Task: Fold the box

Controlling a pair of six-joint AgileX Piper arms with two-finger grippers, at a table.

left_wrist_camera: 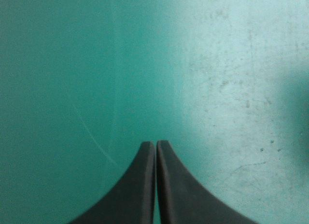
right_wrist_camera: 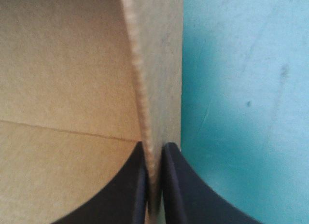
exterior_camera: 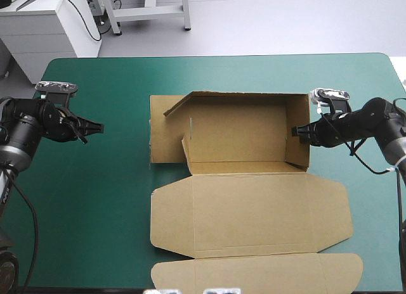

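Right jaws pinch the raised right wall of the box (exterior_camera: 247, 211); left jaws, pressed together, hang over the desk (exterior_camera: 95, 199) well left. Box sits mid-desk, tray lengthwise left-right, lid flat toward the near edge.

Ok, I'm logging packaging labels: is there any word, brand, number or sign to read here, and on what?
None. The box is plain brown board, the teal-green cover shows only scuffs, and the black fingers carry no marking.
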